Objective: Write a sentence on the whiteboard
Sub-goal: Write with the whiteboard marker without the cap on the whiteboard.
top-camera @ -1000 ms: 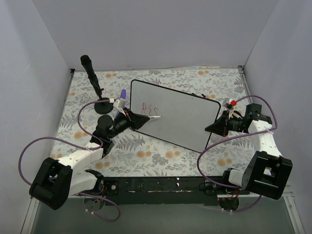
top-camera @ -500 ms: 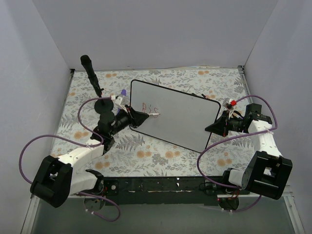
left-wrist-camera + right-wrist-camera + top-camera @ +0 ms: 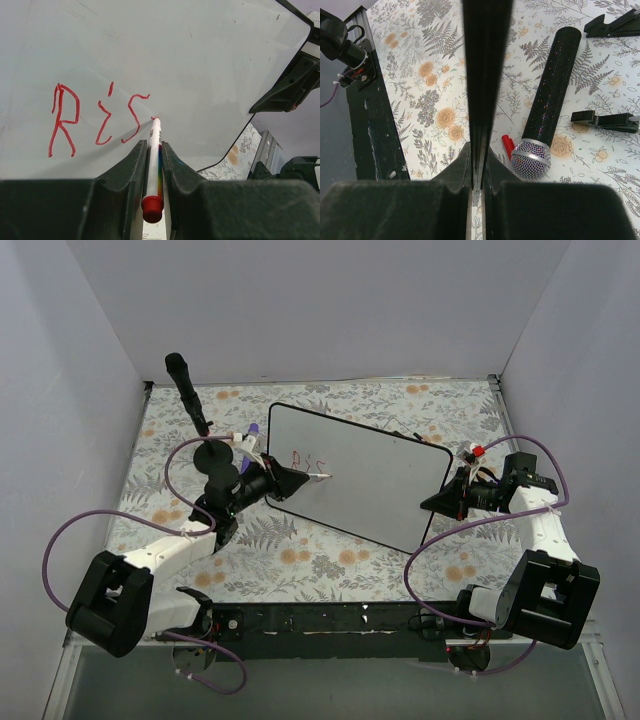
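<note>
Whiteboard (image 3: 190, 55) showed a glossy, smooth white face; marker (image 3: 154, 145) had a smooth plastic barrel and shiny red cap; microphone (image 3: 551, 90) bore a glittery black handle and metal mesh head; floral table cover (image 3: 425, 65) looked matt.

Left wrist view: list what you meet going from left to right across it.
Red letters of the sentence → white marker → right hand, clamped on the whiteboard at its right edge.

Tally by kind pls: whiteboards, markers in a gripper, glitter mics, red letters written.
Whiteboard: 1
Marker, in left gripper: 1
Glitter microphone: 1
Red letters: 3 (R, i, s)
Total: 6
</note>
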